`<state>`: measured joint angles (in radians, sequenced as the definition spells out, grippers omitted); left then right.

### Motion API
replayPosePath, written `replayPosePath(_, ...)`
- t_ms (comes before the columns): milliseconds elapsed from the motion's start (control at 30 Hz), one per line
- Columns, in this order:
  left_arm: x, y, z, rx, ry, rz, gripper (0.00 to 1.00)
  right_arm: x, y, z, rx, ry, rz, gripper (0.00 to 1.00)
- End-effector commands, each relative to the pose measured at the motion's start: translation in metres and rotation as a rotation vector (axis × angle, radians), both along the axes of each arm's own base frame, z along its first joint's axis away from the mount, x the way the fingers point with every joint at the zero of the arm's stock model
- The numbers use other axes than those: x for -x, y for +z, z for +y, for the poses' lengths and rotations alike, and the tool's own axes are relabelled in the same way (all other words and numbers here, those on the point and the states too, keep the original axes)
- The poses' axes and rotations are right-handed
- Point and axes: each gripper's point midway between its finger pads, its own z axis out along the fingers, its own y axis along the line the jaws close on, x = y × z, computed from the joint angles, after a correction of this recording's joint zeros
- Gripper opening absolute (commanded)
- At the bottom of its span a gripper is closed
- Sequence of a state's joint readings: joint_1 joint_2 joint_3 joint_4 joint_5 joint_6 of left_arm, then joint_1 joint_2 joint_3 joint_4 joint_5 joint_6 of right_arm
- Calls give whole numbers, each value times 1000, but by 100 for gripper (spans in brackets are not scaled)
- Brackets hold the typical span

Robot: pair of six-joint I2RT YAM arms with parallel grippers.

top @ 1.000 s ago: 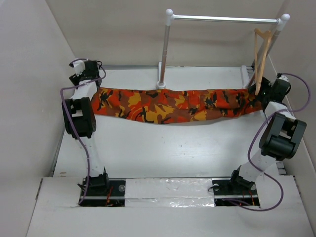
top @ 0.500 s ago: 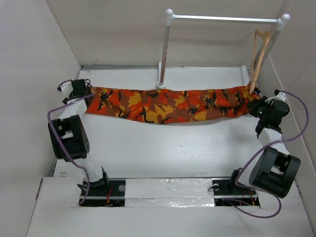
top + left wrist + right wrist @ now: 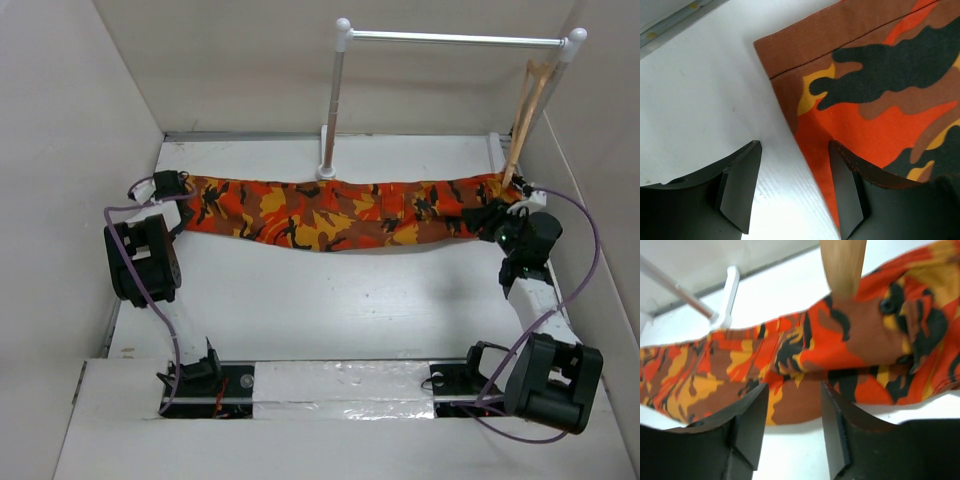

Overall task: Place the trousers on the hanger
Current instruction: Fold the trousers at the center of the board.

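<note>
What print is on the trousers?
The trousers carry an orange, red, yellow-brown and black camouflage print, clearest in the left wrist view.

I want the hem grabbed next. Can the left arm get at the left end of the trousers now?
Probably yes: the left gripper hangs open astride the hem edge of the trousers, with nothing in between.
</note>
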<state>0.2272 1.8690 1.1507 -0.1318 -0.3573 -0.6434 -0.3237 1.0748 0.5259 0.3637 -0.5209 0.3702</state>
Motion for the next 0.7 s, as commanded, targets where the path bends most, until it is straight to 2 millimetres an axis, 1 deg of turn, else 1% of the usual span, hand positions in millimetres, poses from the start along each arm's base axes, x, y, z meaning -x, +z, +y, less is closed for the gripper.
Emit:
replayPosePath(0, -5, -1, -11, 73, 6, -58, 54, 2, -2, 18, 23, 78, -35, 55)
replayPosePath(33, -6, 1, -11, 73, 8, -69, 53, 5, -11, 21, 16, 94, -15, 56)
replayPosePath(67, -6, 5, -11, 72, 9, -90, 53, 5, -16, 26, 15, 108, -9, 58)
replayPosePath(100, -5, 6, -12, 74, 13, -94, 53, 6, -21, 26, 14, 108, -1, 59)
replayPosePath(133, -7, 10, -12, 74, 11, -122, 53, 7, -29, 29, 14, 111, 15, 61)
replayPosePath(167, -5, 13, -14, 79, 11, -139, 53, 8, -38, 29, 19, 110, 34, 62)
replayPosePath(200, -6, 14, -17, 89, 3, -154, 53, 7, -42, 32, 21, 117, 41, 63)
replayPosePath(233, -7, 14, -18, 94, -4, -161, 54, 6, -51, 30, 17, 110, 61, 63)
replayPosePath(267, -12, 13, -18, 98, -7, -162, 55, 6, -56, 35, 10, 123, 73, 63)
replayPosePath(300, -16, 11, -18, 105, -9, -159, 55, 4, -57, 35, 9, 125, 72, 63)
replayPosePath(333, -14, 6, -19, 114, -7, -127, 55, 3, -66, 40, 1, 140, 94, 63)
replayPosePath(367, -19, 4, -17, 112, -5, -115, 54, 2, -69, 45, -6, 152, 103, 63)
replayPosePath(400, -20, 2, -17, 119, -8, -107, 52, 2, -72, 45, -7, 151, 109, 64)
replayPosePath(500, -25, 5, -20, 132, -21, -134, 36, 5, -90, 45, -21, 135, 155, 64)
replayPosePath(533, -29, 7, -20, 132, -26, -154, 26, 5, -92, 43, -19, 119, 163, 65)
replayPosePath(567, -32, 9, -22, 135, -37, -162, 19, 5, -99, 39, -18, 95, 184, 67)
replayPosePath(600, -33, 10, -22, 137, -39, -166, 14, 5, -102, 39, -21, 95, 193, 67)
replayPosePath(633, -33, 10, -21, 133, -44, -159, 4, 3, -106, 36, -19, 75, 204, 68)
replayPosePath(667, -36, 14, -19, 124, -45, -162, 0, 2, -110, 34, -28, 61, 218, 70)
